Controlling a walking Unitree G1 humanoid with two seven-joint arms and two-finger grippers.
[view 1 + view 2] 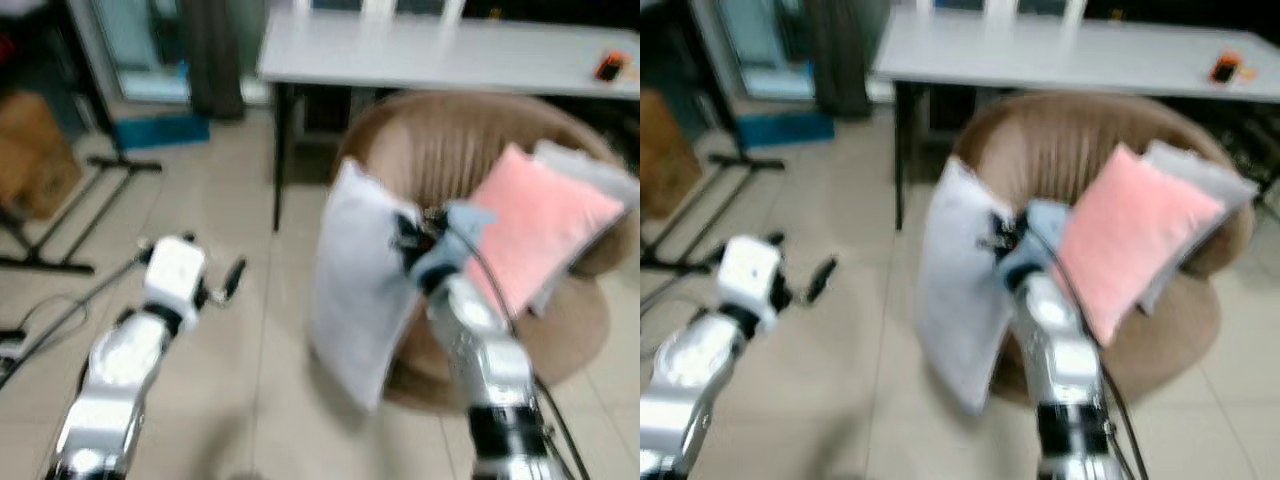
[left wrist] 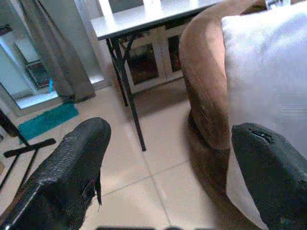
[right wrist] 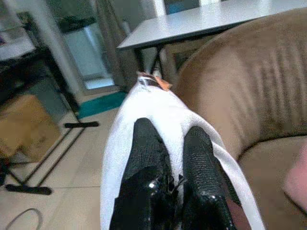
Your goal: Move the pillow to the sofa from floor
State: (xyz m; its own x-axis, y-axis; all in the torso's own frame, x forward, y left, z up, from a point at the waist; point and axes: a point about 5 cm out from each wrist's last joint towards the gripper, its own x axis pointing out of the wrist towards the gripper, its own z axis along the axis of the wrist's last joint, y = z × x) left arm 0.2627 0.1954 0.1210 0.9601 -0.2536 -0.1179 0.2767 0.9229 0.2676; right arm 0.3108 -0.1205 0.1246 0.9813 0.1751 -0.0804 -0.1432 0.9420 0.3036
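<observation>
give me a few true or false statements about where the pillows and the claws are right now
1. The right claw is pinching the edge of the white pillow. True.
2. The white pillow lies flat on the floor. False: it hangs lifted, beside the brown sofa.
3. A pink pillow already rests on the sofa. True.
4. The left claw is shut on the white pillow. False: its fingers are spread apart and hold nothing.
5. The white table stands behind the sofa. True.
</observation>
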